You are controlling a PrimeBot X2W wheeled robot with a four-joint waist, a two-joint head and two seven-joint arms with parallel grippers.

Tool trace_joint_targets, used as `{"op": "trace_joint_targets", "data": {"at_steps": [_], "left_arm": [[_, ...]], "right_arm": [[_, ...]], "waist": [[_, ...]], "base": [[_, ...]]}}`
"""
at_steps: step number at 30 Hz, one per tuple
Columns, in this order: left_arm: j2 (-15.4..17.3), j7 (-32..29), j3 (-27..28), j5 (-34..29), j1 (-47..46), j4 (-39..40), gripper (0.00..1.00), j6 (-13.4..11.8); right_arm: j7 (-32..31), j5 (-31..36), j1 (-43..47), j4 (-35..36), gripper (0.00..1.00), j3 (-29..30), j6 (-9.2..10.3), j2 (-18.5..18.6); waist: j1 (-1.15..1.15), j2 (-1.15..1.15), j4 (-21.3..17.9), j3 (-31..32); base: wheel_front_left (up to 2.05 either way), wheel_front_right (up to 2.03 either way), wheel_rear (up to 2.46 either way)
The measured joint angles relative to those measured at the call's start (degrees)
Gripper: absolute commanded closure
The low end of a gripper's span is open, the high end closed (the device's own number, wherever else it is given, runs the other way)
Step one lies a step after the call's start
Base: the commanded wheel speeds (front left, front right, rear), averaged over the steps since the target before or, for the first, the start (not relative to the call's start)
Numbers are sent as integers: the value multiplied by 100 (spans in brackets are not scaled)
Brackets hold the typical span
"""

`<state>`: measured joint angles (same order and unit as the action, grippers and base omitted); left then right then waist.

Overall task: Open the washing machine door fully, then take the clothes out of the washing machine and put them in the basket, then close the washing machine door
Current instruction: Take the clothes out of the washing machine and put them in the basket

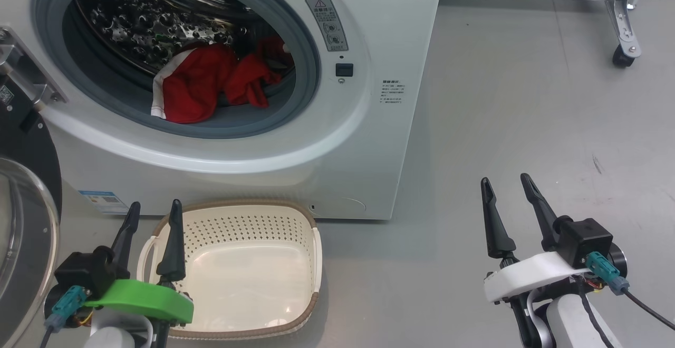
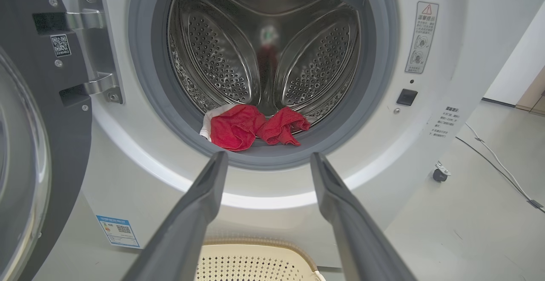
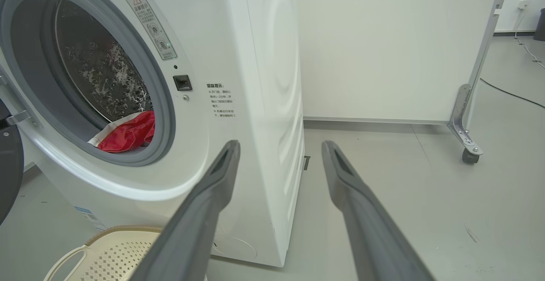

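Observation:
The white washing machine (image 1: 369, 142) stands with its round door (image 1: 23, 221) swung wide open to the left, black rim and glass bowl showing. Red clothes (image 1: 211, 81) with white trim lie at the front of the steel drum, over the grey ring; they also appear as the clothes (image 2: 251, 127) and the clothes (image 3: 125, 134). The cream basket (image 1: 311, 263) sits on the floor right below the opening. My left gripper (image 1: 153, 213) hangs open above the basket's left rim. My right gripper (image 1: 509, 187) is open over bare floor, right of the machine. Both hold nothing.
A white panel on a metal leg with a caster (image 1: 625, 52) stands behind the machine at the right. Grey floor (image 1: 527, 116) spreads to the right. A cable (image 2: 498, 166) trails across the floor. The door hinge (image 2: 96, 47) is on the opening's left.

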<state>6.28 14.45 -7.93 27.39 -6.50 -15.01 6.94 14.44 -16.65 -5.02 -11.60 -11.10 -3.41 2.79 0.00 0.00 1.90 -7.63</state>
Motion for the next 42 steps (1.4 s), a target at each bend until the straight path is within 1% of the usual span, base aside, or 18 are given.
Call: {"op": "trace_joint_targets", "data": {"at_steps": [42], "left_arm": [[-18,0,121,-230,-3,-18,0,0]], "right_arm": [[0,-1,-1,4,0,-35,11,0]], "waist": [[0,0,-42,-109]], "base": [[0,0,0]]}}
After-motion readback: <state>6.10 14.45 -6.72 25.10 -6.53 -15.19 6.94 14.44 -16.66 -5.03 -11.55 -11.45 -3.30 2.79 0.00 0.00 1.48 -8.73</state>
